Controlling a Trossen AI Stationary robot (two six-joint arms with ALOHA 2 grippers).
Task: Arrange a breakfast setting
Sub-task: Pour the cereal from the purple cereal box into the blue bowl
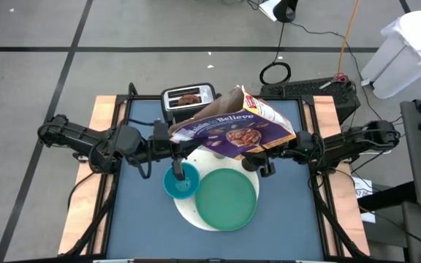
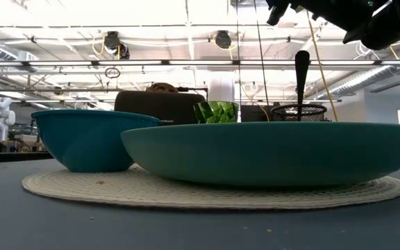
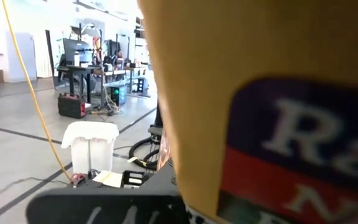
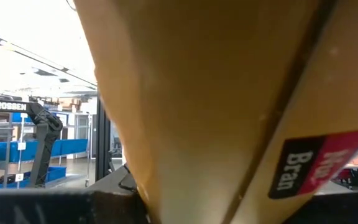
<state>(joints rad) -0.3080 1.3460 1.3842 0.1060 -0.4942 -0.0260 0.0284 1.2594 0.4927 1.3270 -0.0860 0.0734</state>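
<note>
A purple and yellow cereal box (image 1: 232, 126) hangs above the table between my two arms, its printed face up. My left gripper (image 1: 175, 142) is shut on its left end. My right gripper (image 1: 267, 152) is at the box's right lower edge. The box fills much of both wrist views (image 3: 260, 93) (image 4: 216, 93). Below it, the blue bowl (image 1: 180, 183) and the large green plate (image 1: 226, 199) rest on the white round disc (image 2: 214, 193). The lime cup (image 2: 217, 111) and a small black cup (image 2: 297, 111) with the spoon's handle (image 2: 301, 69) standing in it show behind the plate. My left gripper holds the cereal box by its left end (image 1: 185, 134), coming level from the table's left. The box itself hides the fingers in the wrist view, so the kind of hold does not show. The box is lifted clear, held tilted, its left end higher, behind bowl and plate.
The silver toaster (image 1: 188, 97) stands at the table's far edge with the brown bagel (image 1: 190, 96) in its slot. Wooden side rails (image 1: 104, 117) border the blue table top. Free room lies along the near edge, in front of the disc.
</note>
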